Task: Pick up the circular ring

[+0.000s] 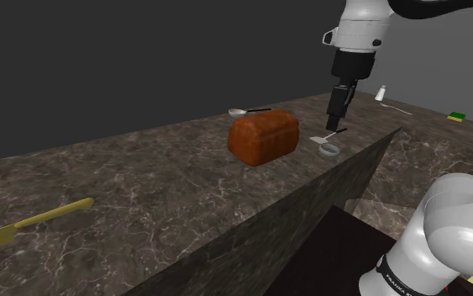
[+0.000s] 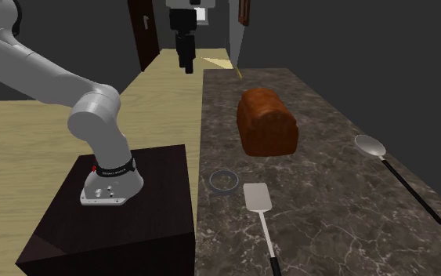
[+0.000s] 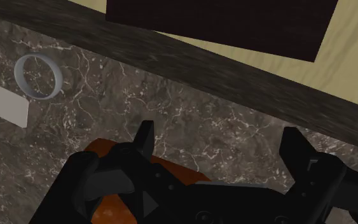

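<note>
The pincer (image 3: 219,143) is released, its two black fingers (image 3: 144,137) standing wide apart with dark veined counter (image 3: 190,114) and part of the loaf showing between them; it hangs in the air well above that surface, over the brown loaf (image 3: 107,197) close under the hand. This looks like the approach step: nothing is grasped and the fingers are not lined up with the target. The circular ring (image 3: 18,75) lies flat on the counter, off to the side of the pincer beyond one finger and well below it, near the counter's edge, with a pale spatula (image 3: 11,107) blade just beside it. The next move probably calls for a sideways shift until the fingers straddle the ring, then a straight descent. It is a pale grey, thin-walled, low band, and the stone shows through its hole
</note>
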Robot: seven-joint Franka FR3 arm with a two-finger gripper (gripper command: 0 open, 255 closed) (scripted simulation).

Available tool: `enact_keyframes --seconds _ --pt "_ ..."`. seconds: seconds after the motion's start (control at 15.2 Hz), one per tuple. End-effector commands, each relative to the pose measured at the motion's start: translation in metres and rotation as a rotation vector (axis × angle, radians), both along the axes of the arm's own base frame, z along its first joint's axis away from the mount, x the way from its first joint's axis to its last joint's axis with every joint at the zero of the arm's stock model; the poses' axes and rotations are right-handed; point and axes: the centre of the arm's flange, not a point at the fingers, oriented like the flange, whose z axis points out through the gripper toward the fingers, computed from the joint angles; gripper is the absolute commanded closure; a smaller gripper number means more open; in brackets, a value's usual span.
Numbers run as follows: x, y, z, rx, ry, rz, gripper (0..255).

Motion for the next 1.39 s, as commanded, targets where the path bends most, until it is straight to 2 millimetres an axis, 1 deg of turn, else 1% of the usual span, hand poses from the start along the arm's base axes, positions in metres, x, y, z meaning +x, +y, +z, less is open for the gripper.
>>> enact_keyframes --seconds 0.0,0.66,1.32 --pt "0.000 0.000 0.000 0.000 0.000 0.000 0" --pt "0.016 -0.115 -0.071 0.041 -0.012 0.054 0" --pt "0.039 -0.227 -0.147 0.081 -0.024 0.108 0"
